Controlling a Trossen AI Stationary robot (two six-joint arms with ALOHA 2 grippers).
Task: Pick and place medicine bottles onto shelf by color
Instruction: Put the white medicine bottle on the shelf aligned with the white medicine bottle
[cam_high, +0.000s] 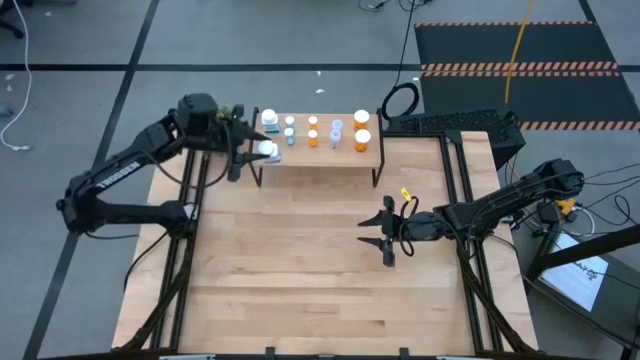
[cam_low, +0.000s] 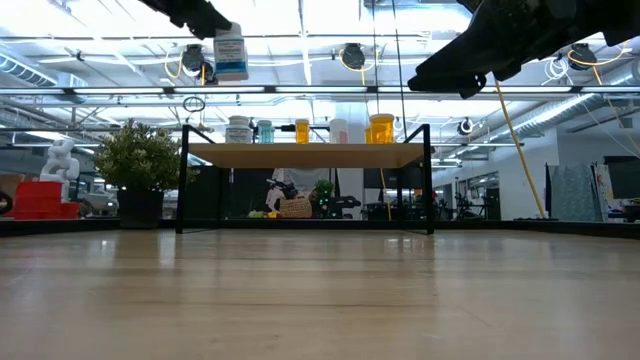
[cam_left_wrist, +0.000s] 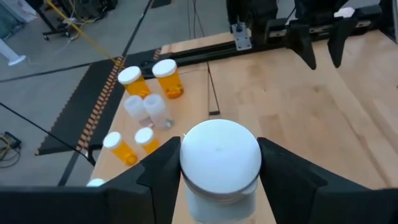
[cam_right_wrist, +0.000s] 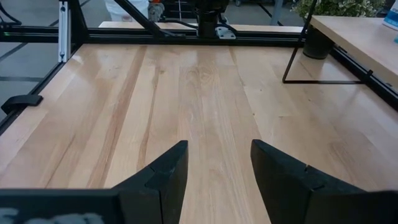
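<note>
There are ten bottles in all. Nine stand on the one shelf (cam_high: 322, 156): four orange bottles (cam_high: 362, 137), two pale bottles (cam_high: 336, 128) and three more at the left end. One white bottle (cam_left_wrist: 219, 155) is in the left gripper (cam_high: 256, 151).

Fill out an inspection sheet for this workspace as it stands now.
Surface: wooden table, bare in front of the shelf.
Job's things: shelf at the far edge carries orange bottles, pale bottles and a white bottle, all upright; one white-capped bottle is held above the shelf's left end.
Clutter: nothing seen on the table but the potted plant.
Grippers: left gripper shut on the white-capped bottle; right gripper open, empty, over the table's right side.
Cables: black and yellow cables on the floor behind.
Surroundings: hazard-striped mat; potted plant on the table's far left corner.
</note>
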